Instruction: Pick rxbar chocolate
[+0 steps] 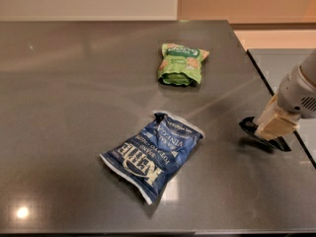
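Note:
The rxbar chocolate (252,127) is a small flat black wrapper near the right edge of the dark grey table (74,107). Only its left tip and lower edge show; the rest is hidden behind my gripper. My gripper (274,125), cream-coloured under a white wrist, is right on top of the bar, coming in from the right. The bar is held just off the table.
A large blue Kettle chip bag (154,153) lies in the middle front of the table. A green snack pouch (180,64) lies farther back. The table's right edge (256,68) runs just behind the gripper, with a second grey surface (276,65) beyond it.

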Robot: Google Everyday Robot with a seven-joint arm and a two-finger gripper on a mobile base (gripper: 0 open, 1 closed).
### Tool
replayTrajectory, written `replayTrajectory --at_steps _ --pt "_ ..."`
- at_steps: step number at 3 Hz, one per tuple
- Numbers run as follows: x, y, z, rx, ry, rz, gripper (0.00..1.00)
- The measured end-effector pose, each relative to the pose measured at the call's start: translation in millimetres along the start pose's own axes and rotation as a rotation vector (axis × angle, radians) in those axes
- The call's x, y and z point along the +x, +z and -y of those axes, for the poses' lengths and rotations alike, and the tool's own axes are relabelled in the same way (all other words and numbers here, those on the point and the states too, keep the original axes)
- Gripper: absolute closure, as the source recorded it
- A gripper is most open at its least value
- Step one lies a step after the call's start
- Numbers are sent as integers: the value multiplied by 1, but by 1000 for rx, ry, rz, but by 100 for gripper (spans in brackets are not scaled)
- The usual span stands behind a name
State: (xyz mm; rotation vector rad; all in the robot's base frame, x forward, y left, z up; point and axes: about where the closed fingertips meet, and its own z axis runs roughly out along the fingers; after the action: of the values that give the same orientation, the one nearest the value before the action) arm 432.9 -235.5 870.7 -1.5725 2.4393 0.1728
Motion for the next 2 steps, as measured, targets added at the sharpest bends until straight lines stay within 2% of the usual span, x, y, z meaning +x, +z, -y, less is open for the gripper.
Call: replayTrajectory --at_steps 1,2 --pt "-19 -24 -6 -25 -34 33 100" --pt "-43 -65 -12 -46 -78 83 100"
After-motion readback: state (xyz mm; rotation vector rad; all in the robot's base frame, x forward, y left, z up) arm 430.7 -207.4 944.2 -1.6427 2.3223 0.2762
